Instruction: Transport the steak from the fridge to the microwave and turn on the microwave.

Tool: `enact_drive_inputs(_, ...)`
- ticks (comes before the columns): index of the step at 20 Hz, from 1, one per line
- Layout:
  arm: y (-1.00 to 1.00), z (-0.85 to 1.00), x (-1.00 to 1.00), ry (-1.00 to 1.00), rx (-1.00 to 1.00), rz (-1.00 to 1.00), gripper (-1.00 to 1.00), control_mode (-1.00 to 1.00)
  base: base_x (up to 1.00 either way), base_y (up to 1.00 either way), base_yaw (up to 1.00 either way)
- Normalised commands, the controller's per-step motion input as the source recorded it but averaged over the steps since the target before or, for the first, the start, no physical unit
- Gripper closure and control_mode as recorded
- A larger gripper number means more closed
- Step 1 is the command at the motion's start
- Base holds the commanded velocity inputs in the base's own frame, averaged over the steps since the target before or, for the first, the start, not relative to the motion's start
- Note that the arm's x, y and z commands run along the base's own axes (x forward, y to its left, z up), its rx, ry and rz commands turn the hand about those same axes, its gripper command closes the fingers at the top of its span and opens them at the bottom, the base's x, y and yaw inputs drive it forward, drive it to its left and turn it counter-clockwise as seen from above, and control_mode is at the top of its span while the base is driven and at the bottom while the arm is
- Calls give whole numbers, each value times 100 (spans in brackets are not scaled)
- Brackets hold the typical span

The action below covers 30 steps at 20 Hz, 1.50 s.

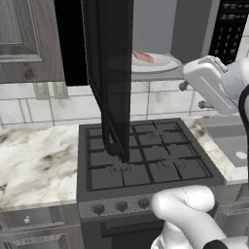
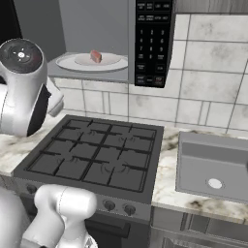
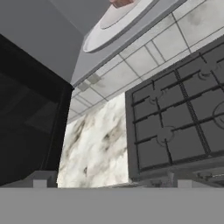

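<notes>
A marbled desk (image 1: 34, 160) runs under a tiled wall and carries a black gas stove (image 1: 146, 155), with a grey sink (image 2: 213, 164) set in to its right. Above the stove hangs the microwave (image 2: 151, 43), its dark glass door (image 1: 111, 73) swung wide open toward the robot. The steak (image 2: 96, 56) lies flat on the white turntable plate (image 2: 72, 62) inside the grey cavity. The fingers (image 3: 109, 183) stand wide apart and hold nothing; only their tips show at the bottom of the hand view. They hang high over the stove, beside the open door, with the steak (image 3: 121, 2) well apart from them, up on the plate.
</notes>
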Motion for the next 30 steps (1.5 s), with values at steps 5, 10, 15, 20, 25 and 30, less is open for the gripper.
enact_drive_inputs(5, 22, 0, -60, 3, 1, 21, -100, -100, 0, 0, 0)
enact_drive_inputs(10, 18, -8, -67, 0, 0, 25, -100, -100, 0, 0, 0)
enact_drive_inputs(15, 29, -18, -58, -10, 0, 23, -100, -100, 0, 0, 0)
enact_drive_inputs(20, 35, -18, -40, -13, 2, 13, -100, -100, 0, 0, 0)
enact_drive_inputs(25, 39, -8, -23, -1, 9, 1, -100, -100, 0, 0, 0)
enact_drive_inputs(30, 45, -12, -18, -1, 9, 0, -100, -100, 0, 0, 0)
